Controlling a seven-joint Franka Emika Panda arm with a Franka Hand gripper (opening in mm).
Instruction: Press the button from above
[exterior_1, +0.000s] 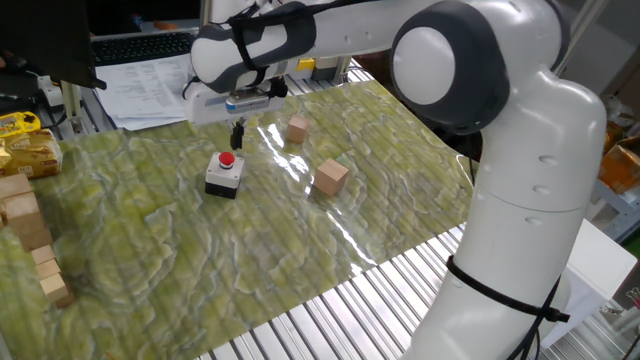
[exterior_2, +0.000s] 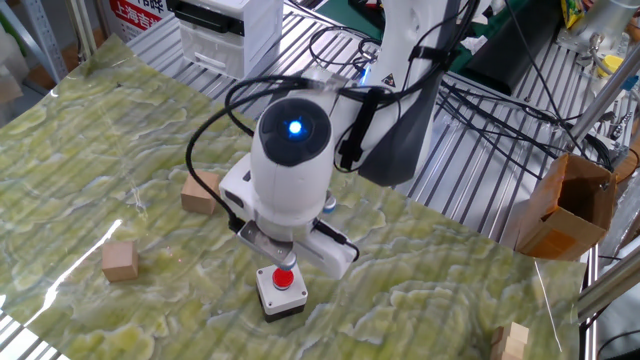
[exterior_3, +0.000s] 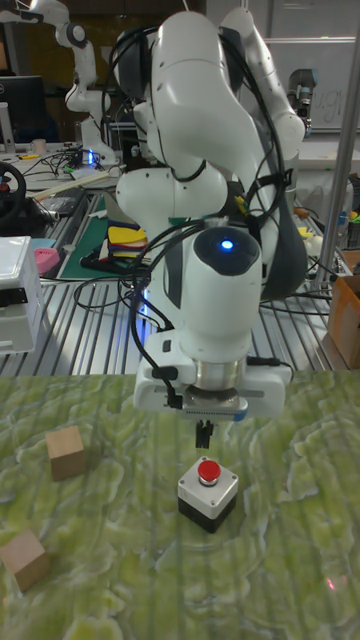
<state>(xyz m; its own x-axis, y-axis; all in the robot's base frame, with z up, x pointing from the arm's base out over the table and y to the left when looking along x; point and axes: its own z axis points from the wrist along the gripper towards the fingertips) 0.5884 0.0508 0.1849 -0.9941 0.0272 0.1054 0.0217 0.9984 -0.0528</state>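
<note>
The button (exterior_1: 227, 160) is a small red cap on a little square box with a light grey top and black base, standing on the green-patterned table cover. It also shows in the other fixed view (exterior_2: 283, 279) and in the tall fixed view (exterior_3: 209, 472). My gripper (exterior_3: 204, 436) hangs a short way above the button and slightly behind it, pointing straight down. Its two dark fingers are pressed together with nothing between them. The same gripper (exterior_1: 237, 139) is apart from the red cap in the one fixed view. The wrist hides most of the fingers in the other fixed view.
Two wooden cubes (exterior_1: 298, 128) (exterior_1: 331, 177) lie to the right of the button, seen also in the tall view (exterior_3: 66, 451) (exterior_3: 25, 560). A row of wooden blocks (exterior_1: 30, 235) lines the left edge. A cardboard box (exterior_2: 560, 205) sits beside the green cover.
</note>
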